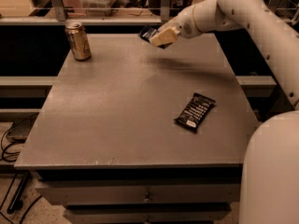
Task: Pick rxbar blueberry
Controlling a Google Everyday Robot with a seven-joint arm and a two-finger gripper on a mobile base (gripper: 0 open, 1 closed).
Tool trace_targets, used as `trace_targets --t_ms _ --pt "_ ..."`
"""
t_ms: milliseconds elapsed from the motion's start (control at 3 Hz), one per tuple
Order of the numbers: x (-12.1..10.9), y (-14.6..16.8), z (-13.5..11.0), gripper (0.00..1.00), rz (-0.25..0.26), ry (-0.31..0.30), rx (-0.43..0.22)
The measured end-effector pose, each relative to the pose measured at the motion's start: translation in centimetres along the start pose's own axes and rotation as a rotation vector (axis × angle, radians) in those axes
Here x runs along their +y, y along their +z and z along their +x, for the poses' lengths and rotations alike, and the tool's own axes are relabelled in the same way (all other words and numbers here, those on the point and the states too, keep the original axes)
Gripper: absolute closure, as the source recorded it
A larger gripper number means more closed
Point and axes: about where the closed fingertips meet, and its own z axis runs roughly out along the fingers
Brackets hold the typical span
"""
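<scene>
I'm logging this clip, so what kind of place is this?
Likely a robot test lab: a grey drawer table, loose floor cables, and the gripper holding the rxbar blueberry above the table's far side.

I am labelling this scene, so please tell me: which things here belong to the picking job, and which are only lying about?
Belong to the job:
- rxbar blueberry, held above the far side of the table
- hand, shut on it

Only lying about:
- can, upright at the far left corner
- black bar wrapper, flat near the right edge
</scene>
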Motion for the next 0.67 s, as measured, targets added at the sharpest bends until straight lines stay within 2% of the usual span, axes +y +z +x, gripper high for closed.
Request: trace_targets --t_ms 333,667 --pt "0.38 -4.32 -5.47 1.0 -0.017 -0.113 -0.042" --pt "0.27 -5.18 -6.47 1.0 -0.018 -0.129 -0.052"
